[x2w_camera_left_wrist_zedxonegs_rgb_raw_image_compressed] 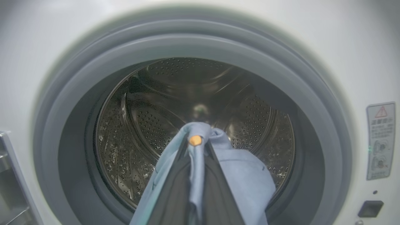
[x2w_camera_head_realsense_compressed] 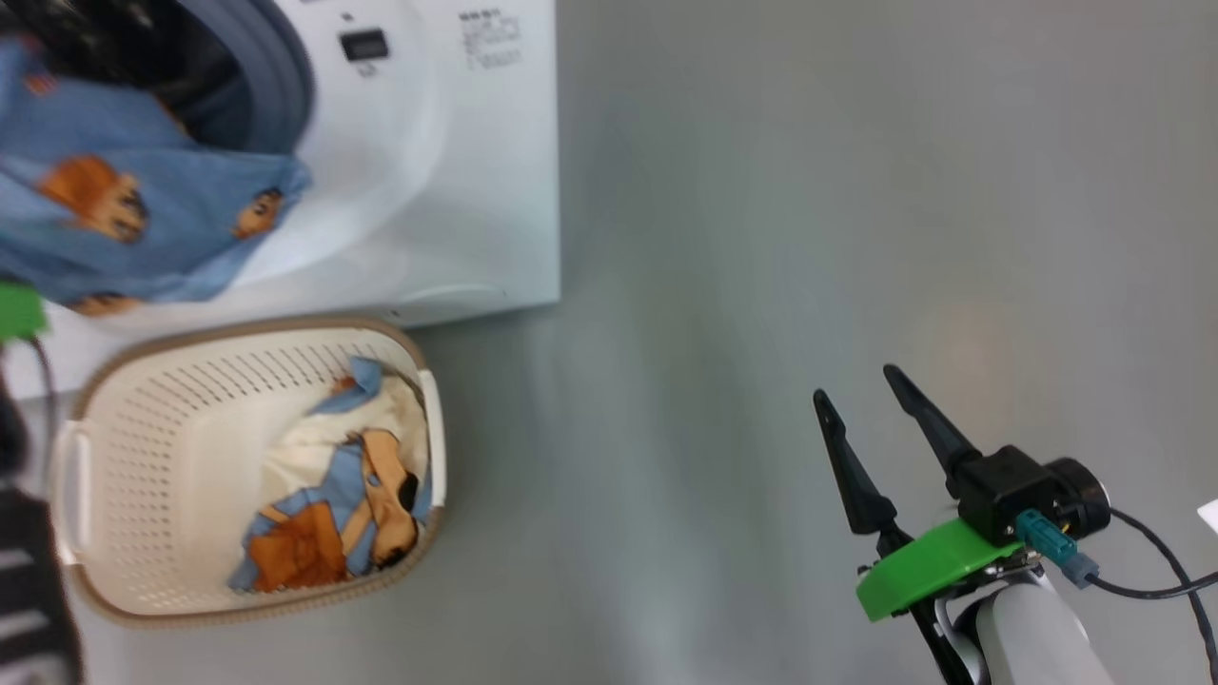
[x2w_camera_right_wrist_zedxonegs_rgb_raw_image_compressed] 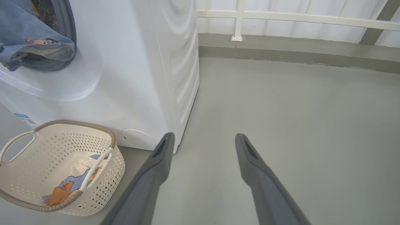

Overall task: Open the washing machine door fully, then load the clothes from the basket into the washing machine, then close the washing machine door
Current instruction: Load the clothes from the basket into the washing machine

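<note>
Left wrist view | left gripper is clenching a soft light-blue cartoon-print garment at the mouth of the big white front-loading washing machine | right gripper is idling spread, empty, well apart | cream perforated plastic basket is sitting before it, holding cloth | risk: releasing early, trailing fabric may be sliding off the grey rubber seal.

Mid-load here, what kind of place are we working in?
Probably a laundry corner, perhaps a balcony or utility area: a white front-loading washing machine, a basket with clothes beside it on a bare grey floor, and a pale railing along the far edge.
</note>
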You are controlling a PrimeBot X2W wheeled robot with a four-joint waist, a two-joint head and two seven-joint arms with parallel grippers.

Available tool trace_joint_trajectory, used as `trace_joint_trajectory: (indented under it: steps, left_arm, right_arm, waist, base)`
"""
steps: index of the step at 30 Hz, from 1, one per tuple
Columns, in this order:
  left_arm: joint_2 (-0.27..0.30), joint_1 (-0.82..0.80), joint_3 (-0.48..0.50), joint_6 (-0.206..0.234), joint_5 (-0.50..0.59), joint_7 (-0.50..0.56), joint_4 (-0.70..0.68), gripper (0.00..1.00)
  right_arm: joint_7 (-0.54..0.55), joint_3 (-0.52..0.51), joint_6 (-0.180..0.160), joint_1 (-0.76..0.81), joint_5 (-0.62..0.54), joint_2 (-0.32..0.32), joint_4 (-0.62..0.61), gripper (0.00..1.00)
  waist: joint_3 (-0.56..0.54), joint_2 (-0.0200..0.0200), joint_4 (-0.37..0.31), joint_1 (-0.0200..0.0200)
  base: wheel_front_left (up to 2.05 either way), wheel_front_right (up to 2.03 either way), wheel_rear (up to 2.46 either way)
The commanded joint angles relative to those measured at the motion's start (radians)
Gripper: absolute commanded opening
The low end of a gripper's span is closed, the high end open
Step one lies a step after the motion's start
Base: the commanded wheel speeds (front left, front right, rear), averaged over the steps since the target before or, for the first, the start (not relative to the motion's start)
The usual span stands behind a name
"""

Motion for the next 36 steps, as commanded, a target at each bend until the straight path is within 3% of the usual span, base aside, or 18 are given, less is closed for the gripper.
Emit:
trace_joint_trajectory:
  steps: [1,9,20,32,34,36]
  left_arm:
    - [0.072,-0.071,0.028,-0.002,-0.016,-0.006,0.009,0.00]
    - [0.259,-0.322,-0.049,-0.002,-0.063,-0.006,0.190,0.00]
    - [0.477,-0.658,-0.261,-0.003,-0.137,-0.006,0.433,0.00]
    - [0.569,-0.881,-0.403,-0.003,-0.183,-0.006,0.584,0.00]
    - [0.577,-0.928,-0.389,-0.002,-0.185,-0.006,0.573,0.00]
    - [0.581,-0.987,-0.314,0.038,-0.182,-0.006,0.510,0.00]
  right_arm:
    - [-0.008,0.028,0.003,-0.021,0.008,0.005,-0.030,1.00]
    - [-0.008,0.034,0.003,-0.054,0.036,0.005,-0.061,1.00]
    - [-0.008,0.086,0.003,-0.094,0.111,0.005,-0.077,1.00]
    - [-0.008,0.115,0.003,-0.114,0.153,0.005,-0.086,1.00]
    - [-0.008,0.118,0.003,-0.120,0.156,0.005,-0.087,1.00]
    - [-0.008,0.126,0.003,-0.134,0.158,0.005,-0.088,1.00]
  waist:
    - [0.116,0.0000,-0.062,0.0000]
    - [0.253,0.0000,-0.132,0.0000]
    - [0.389,0.0000,-0.205,0.0000]
    - [0.451,0.0000,-0.249,0.0000]
    - [0.460,0.0000,-0.249,0.0000]
    - [0.475,0.0000,-0.251,0.0000]
  base:
    - [0.00,0.00,0.00]
    - [0.00,0.00,0.00]
    - [0.00,0.00,0.00]
    - [0.00,0.00,0.00]
    - [0.00,0.00,0.00]
    - [0.00,0.00,0.00]
